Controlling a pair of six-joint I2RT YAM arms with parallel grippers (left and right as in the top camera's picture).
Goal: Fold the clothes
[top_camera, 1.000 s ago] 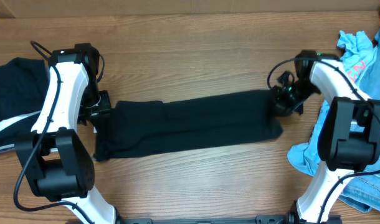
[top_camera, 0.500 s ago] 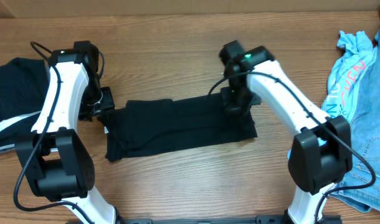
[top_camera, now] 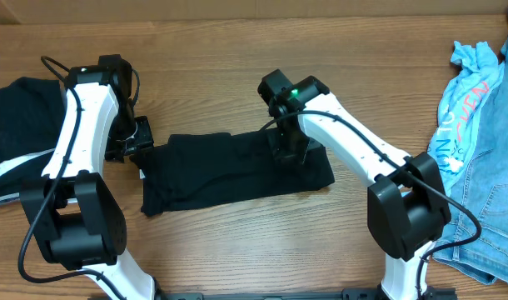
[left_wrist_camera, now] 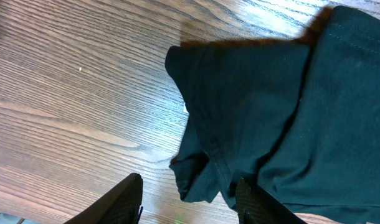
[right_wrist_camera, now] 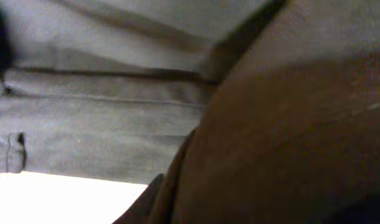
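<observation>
While left claw point(left_wrist_camera: 189, 186) gapes, right claw point(top_camera: 287, 152) state unclear; one black T-shirt point(top_camera: 229, 171).

My overhead looks straight down on the table point(top_camera: 237, 83). Both wrist cameras sit close over the black T-shirt point(top_camera: 212, 171), which it shares.

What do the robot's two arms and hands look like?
The left arm and right arm both have white link shells, bulky black joint housings and thin black looping cables. A green light glows near the right wrist. The left hand has black fingers.
</observation>
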